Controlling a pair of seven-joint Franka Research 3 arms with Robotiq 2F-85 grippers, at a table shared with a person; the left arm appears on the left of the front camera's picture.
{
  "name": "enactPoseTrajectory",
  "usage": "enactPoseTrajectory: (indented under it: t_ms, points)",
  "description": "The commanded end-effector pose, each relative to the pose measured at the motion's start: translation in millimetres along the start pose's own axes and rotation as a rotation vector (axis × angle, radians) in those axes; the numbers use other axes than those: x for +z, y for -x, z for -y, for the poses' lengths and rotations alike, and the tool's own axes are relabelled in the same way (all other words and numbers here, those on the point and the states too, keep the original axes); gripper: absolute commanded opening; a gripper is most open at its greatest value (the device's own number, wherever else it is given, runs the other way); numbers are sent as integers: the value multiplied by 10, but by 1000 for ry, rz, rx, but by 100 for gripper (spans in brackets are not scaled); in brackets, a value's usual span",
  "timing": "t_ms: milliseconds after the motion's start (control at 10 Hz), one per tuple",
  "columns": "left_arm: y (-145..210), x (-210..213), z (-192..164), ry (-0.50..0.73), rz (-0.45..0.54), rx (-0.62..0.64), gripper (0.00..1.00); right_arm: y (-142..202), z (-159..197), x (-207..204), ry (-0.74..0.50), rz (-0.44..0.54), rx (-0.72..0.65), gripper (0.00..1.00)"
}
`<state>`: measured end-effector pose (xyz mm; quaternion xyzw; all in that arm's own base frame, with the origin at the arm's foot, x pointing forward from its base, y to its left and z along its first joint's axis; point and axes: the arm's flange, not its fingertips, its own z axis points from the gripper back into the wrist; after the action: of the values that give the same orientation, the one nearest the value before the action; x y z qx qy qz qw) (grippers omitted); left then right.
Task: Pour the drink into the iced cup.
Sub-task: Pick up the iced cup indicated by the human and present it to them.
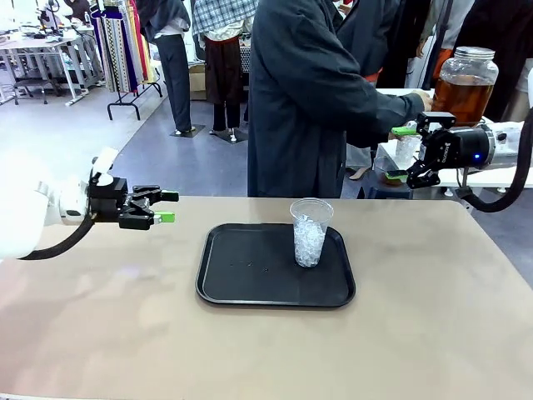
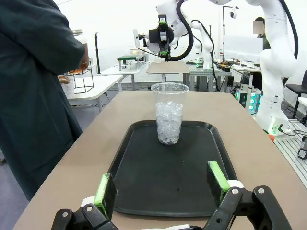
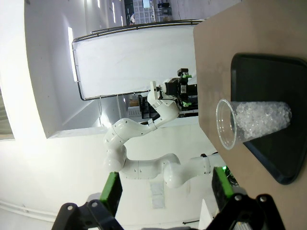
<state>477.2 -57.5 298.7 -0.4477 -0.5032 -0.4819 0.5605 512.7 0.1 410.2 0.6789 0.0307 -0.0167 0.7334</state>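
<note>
1. While the drink (image 1: 460, 98) sits in the lidded jar (image 1: 463, 77) on a side table past the far right corner, the cup (image 1: 310, 235) stands well apart from it. Your coming move turns on that gap.
2. Your right gripper (image 1: 400, 154) is the nearer one to the jar. It hangs well short of it, high above the right part of the table (image 1: 416, 333). Its fingers are spread with nothing between them.
3. Your left gripper (image 1: 166, 207) hovers low over the table, left of the tray (image 1: 241, 279). Its fingers are spread and empty. It points along the tray's long axis, straight at the cup.
4. Cup: clear and upright, long axis vertical, mouth up, on the tray's far right part. It is more than half full of ice (image 1: 309, 242), and you see no drink in it. It lies between your grippers, touching neither.
5. Jar: amber liquid fills most of it. The person's hand (image 1: 425, 100) rests at its front; you cannot tell whether it works the spigot.
6. Judgement: nothing is poured yet. The drink must first leave the jar, and your right arm is better placed to fetch it.
</note>
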Motion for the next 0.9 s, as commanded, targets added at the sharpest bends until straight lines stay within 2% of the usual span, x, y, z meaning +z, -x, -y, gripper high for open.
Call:
enactPoseTrajectory:
  t_ms: [0,800]
  points:
    - [-14,-13,-9,-1,-5,-1,100,-1,-17,-4,1,3,3,100]
    - [-14,-13,-9,-1,-5,-1,100,-1,-17,-4,1,3,3,100]
